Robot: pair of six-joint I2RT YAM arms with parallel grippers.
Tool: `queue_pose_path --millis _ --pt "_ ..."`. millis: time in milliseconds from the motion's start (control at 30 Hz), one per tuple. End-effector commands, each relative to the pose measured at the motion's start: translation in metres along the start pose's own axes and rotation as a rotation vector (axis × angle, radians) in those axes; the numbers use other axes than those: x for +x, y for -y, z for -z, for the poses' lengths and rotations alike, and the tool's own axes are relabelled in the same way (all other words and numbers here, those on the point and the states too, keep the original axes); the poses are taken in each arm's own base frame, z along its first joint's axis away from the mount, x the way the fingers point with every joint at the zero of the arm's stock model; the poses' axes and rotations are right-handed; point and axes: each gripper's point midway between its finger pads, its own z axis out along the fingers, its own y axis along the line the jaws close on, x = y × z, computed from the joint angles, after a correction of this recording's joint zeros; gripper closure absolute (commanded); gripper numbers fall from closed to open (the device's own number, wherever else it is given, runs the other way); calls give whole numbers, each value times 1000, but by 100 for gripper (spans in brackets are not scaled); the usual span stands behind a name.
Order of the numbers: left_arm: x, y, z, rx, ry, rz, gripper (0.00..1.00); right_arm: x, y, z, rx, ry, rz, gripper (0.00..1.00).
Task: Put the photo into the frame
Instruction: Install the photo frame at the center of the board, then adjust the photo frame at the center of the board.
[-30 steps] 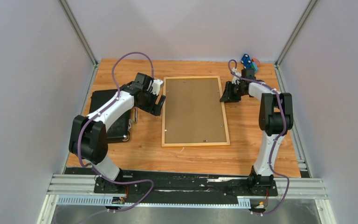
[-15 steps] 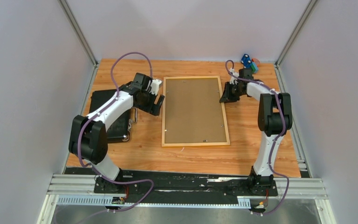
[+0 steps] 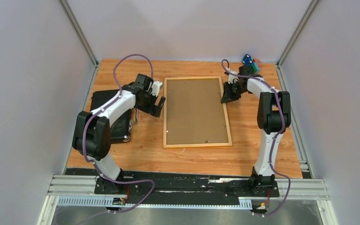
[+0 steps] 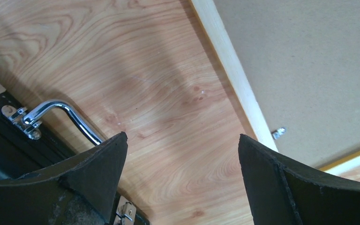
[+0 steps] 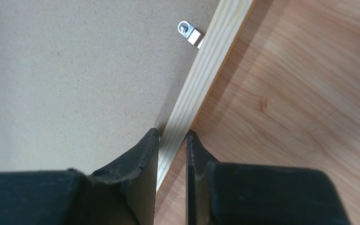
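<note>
The frame (image 3: 197, 144) of light wood lies face down mid-table, its plain brown backing board (image 3: 194, 110) upward. The photo is out of view. My right gripper (image 3: 227, 96) is at the frame's right rail near the far end; in the right wrist view it (image 5: 172, 136) is shut on that rail (image 5: 215, 70), one finger on the backing board (image 5: 75, 70) side, the other on the table side. My left gripper (image 3: 158, 104) is open and empty just left of the left rail; the left wrist view (image 4: 183, 140) shows bare table between its fingers, the rail (image 4: 232, 70) to the right.
A black case (image 3: 119, 129) with a chrome handle (image 4: 65, 112) lies left of the frame, under my left arm. Small metal turn clips (image 5: 189, 32) sit on the frame's back. Blue and green items (image 3: 250, 62) stand at the far right corner. Walls close in on three sides.
My right gripper has turned slightly, its fingers staying at the same place on the frame's right rail. My left arm has barely moved. The frame lies where it was.
</note>
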Motion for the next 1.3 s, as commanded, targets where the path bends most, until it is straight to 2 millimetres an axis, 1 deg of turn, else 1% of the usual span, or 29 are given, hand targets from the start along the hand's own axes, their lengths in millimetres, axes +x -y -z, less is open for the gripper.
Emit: queue_pose_path --millis 0,200,300,433,567,700,833,933,1000,1100,1167,1267 --pt "-19 -8 -6 -24 32 -12 4 11 1 -9 -66 -82 212 100" --pt "-22 -9 -13 -22 22 -4 4 16 -1 -14 -125 -144 327 100" --pt "-24 -10 -13 -21 24 -16 4 21 -7 -14 -180 -178 400 100" --pt "-29 -14 -14 -36 31 -37 3 25 -18 -18 -226 -222 487 100" --pt "-33 -19 -16 -55 31 -46 0 33 -31 -29 -244 -268 590 100" --pt "-31 -20 -21 -57 18 -53 0 34 -42 -38 -246 -296 708 100" --pt "-31 -21 -25 -55 -1 -56 0 20 -51 -45 -244 -280 833 100" --pt "-29 -19 -33 -38 -23 -45 0 6 -54 -50 -234 -264 941 100" --pt "-27 -16 -38 -15 -40 -37 0 -3 -53 -54 -218 -258 995 100" --pt "-25 -12 -48 17 -69 -35 0 -15 -52 -60 -194 -250 1030 100" --pt "-21 -10 -52 37 -86 -40 0 -16 -52 -62 -194 -247 1033 100" --pt "-19 -7 -57 61 -91 -48 0 -13 -52 -65 -201 -250 1017 100"
